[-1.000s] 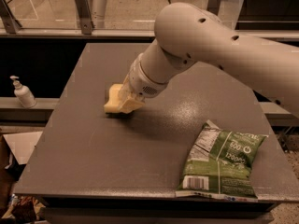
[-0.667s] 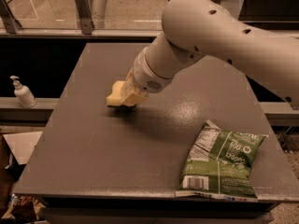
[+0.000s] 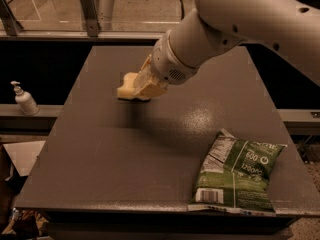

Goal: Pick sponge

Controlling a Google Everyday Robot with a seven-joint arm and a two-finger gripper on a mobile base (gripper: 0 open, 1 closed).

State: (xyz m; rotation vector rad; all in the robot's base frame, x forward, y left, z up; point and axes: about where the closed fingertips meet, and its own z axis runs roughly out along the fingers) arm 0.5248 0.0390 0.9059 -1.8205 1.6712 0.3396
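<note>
The sponge [image 3: 126, 88] is a pale yellow foam block, held a little above the dark grey table [image 3: 125, 169] at its back left part. My gripper [image 3: 143, 87], with pale yellow blocky fingers [image 3: 154, 85], is shut on the sponge's right side at the end of the big white arm [image 3: 240, 19] that reaches in from the upper right. A soft shadow lies on the table below the sponge. The part of the sponge between the fingers is hidden.
A green snack bag [image 3: 235, 175] lies flat at the table's front right corner. A white pump bottle [image 3: 24, 99] stands on a ledge left of the table. A glass barrier with metal posts [image 3: 90, 11] runs behind the table.
The gripper and the sponge have risen off the table and moved slightly right and away; the arm has swung higher across the view. The snack bag has not moved.
</note>
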